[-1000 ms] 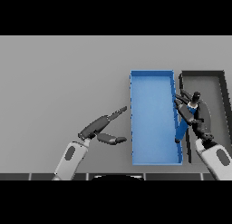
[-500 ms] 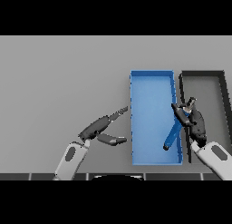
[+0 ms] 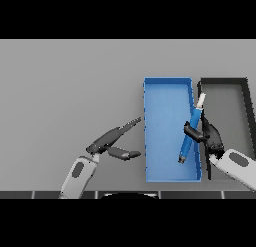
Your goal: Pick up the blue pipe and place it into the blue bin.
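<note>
The blue pipe (image 3: pixel 190 133) with a white tip hangs tilted over the right side of the blue bin (image 3: pixel 166 88), its lower end over the bin floor. My right hand (image 3: pixel 211 136) sits at the bin's right wall, its fingers curled round the pipe's middle. My left hand (image 3: pixel 113 140) hovers over the table just left of the bin, fingers straight and pointing toward the bin, holding nothing.
A black bin (image 3: pixel 231 82) stands right beside the blue bin, against its right wall. The grey table (image 3: pixel 65 91) stretches away to the left and behind both bins.
My right hand has carried the pipe leftward from the shared wall to above the blue bin's right side, and the pipe now shows at full length. The left hand has stayed still.
</note>
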You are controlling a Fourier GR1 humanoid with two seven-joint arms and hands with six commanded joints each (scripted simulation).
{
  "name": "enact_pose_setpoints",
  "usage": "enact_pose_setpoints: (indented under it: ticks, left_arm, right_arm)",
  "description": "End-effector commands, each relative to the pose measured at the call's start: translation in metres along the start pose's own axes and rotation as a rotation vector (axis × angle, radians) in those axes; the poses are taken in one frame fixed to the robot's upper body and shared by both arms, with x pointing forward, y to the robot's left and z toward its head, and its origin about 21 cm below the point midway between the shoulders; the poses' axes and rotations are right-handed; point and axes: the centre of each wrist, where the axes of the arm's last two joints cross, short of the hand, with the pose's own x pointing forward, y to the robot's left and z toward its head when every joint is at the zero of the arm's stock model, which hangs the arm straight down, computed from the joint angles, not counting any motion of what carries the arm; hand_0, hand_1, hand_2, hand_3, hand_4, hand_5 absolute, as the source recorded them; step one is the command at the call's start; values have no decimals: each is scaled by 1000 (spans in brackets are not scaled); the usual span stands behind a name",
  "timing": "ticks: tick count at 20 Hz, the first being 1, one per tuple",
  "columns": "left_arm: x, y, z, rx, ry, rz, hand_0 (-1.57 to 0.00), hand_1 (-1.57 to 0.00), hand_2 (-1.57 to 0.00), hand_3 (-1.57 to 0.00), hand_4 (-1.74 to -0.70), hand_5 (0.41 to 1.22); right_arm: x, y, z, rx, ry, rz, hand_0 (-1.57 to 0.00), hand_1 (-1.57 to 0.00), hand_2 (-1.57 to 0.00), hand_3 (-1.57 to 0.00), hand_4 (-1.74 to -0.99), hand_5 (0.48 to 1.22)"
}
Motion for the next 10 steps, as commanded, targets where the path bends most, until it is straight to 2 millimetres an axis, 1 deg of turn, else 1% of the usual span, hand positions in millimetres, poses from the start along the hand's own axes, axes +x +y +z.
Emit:
enact_pose_setpoints:
  ticks: [1,3,5,10]
  left_arm:
    - [0,0,1,-1,-6,0,1,1,1,1,-886,428]
    - [-1,0,0,1,0,2,1,1,1,1,-887,429]
    - [-2,4,1,5,5,-1,1,1,1,1,-888,429]
    - [-3,0,3,2,-6,4,1,1,1,1,-885,431]
  right_arm:
    - [0,0,0,-1,2,3,-40,-37,-37,-21,-1046,759]
    - [2,2,-3,1,12,23,-25,-23,-23,-13,-1036,713]
    - [3,3,-3,-4,13,35,-16,-14,-14,-8,-1030,682]
    - [6,6,-2,14,10,45,-6,-5,-5,-3,-1022,658]
